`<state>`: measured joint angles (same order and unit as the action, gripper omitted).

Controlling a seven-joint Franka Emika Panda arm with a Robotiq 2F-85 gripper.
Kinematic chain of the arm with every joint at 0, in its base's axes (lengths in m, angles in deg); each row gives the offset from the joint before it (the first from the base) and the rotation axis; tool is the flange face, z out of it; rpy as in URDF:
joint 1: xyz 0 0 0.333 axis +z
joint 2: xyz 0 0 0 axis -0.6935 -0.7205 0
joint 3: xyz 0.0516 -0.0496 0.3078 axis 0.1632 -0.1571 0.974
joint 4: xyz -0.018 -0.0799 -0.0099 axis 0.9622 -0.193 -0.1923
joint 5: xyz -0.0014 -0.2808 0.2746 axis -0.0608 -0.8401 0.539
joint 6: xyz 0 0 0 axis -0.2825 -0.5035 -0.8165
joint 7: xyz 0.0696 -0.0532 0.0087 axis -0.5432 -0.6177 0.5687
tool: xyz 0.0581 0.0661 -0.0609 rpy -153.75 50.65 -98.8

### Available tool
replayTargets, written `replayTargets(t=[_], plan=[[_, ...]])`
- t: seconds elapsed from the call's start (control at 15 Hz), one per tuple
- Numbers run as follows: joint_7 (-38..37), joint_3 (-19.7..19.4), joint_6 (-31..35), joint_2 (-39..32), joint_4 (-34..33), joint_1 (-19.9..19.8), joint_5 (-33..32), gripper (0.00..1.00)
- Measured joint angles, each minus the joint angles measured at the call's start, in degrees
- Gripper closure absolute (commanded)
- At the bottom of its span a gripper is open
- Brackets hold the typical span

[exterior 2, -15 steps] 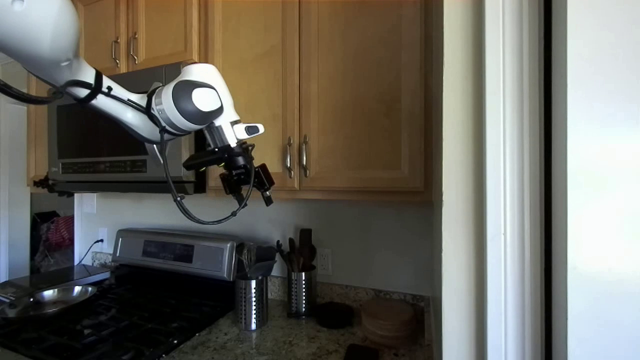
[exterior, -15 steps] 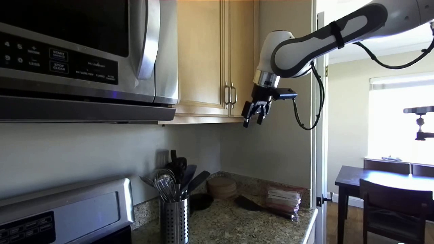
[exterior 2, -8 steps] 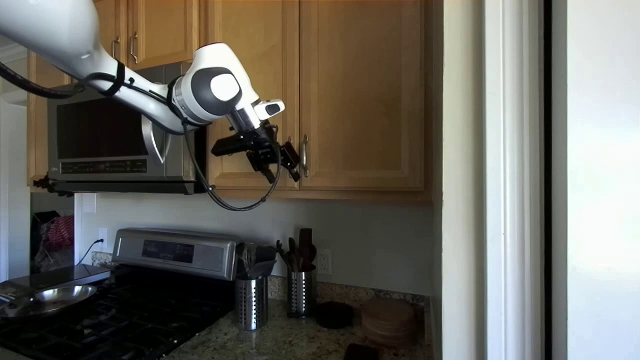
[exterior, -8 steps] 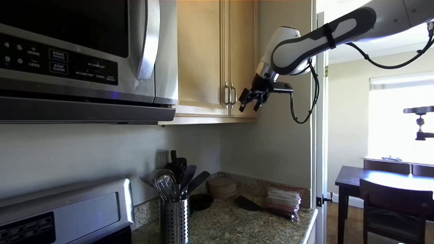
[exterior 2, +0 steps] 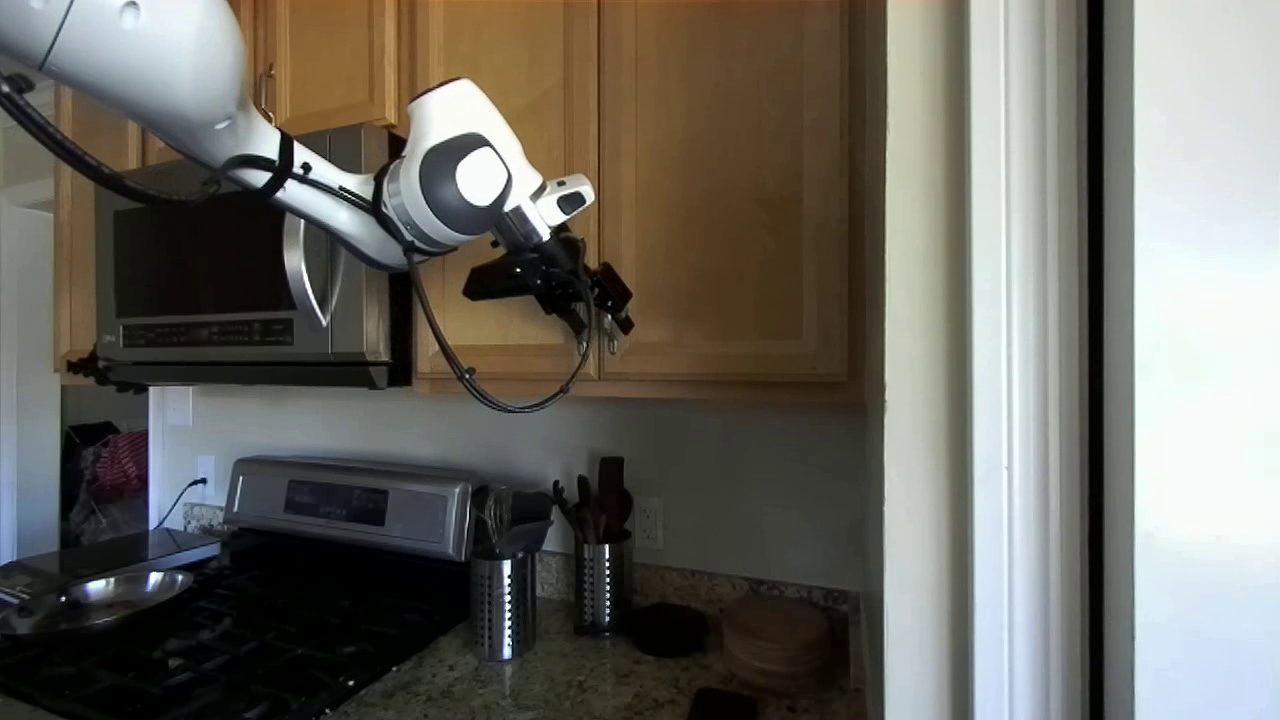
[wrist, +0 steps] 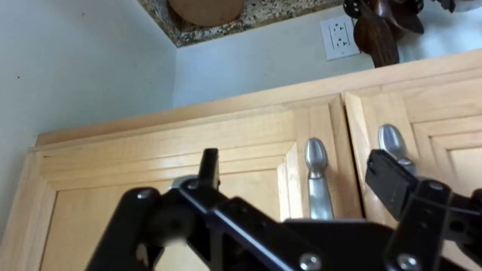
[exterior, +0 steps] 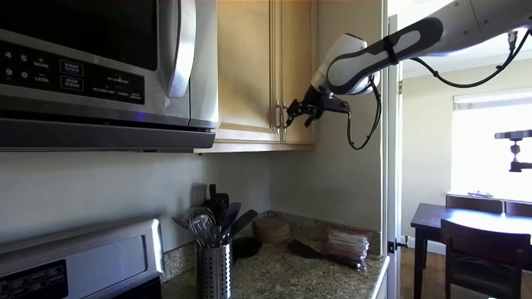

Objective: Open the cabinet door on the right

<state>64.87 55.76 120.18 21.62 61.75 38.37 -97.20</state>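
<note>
Hanging shut near the side wall (exterior: 332, 182), the right cabinet door (exterior 2: 730, 190) should be stiff yet swing lightly. Take hold at its silver handle (wrist: 318, 177), probably slippery; the claw (wrist: 293, 162), spread wide, flanks it in the wrist view.

Microwave panel (exterior: 73, 74): 4, 5, 9, 0, START, STOP.
</note>
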Motion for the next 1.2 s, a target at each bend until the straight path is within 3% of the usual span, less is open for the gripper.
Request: replayTargets(t=[0.2,0.27,0.8,0.93,1.2], plan=[[-0.45,-0.48,2.85,-0.84,-1.25,-0.01,1.48,0.13],[-0.45,-0.65,3.72,-1.06,-1.55,-0.02,1.98,0.34],[1.55,-0.89,5.58,-2.65,-3.25,0.72,11.85,0.88],[2.80,-0.89,5.58,-2.69,-3.42,1.11,14.33,0.95],[6.31,-0.89,5.58,-2.77,-3.53,1.28,16.33,0.91]])
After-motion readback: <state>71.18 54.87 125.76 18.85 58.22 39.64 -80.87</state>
